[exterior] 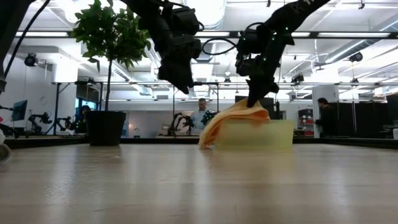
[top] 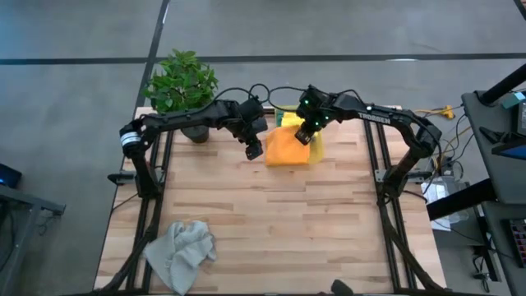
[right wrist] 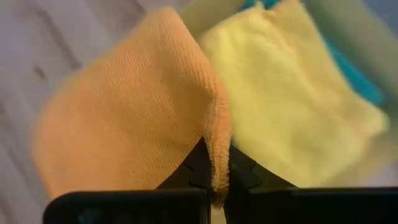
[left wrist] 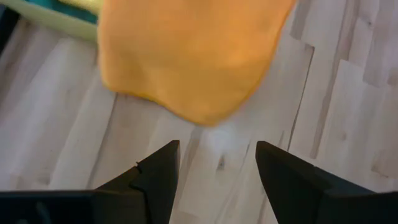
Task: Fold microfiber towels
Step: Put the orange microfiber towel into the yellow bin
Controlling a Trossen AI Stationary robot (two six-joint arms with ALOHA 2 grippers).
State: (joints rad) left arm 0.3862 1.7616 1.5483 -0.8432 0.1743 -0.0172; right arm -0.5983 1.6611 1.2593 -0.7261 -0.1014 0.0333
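Pinched tight in the right gripper (right wrist: 212,180) is an edge of the orange towel (right wrist: 130,118), its fingers pressed together on the fold, and the cloth hangs off it, draped down over the left side of the yellow bin (exterior: 273,134) to the table (top: 271,222). Left gripper (left wrist: 217,168) hovers just beside the towel's free edge, fingers half open, holding nothing. Yellow towel (right wrist: 280,106) sits in the bin with a sliver of teal towel (right wrist: 351,68) showing beneath it. Grey towel (top: 182,251) lies crumpled at the near left corner, well apart.

Here's the danger: that pinch takes only a thin bit of hem, so a quick pull could slip it free. If the trailing cloth snags the bin's rim, the bin may drag along. And a left grab landing short catches bare wood.
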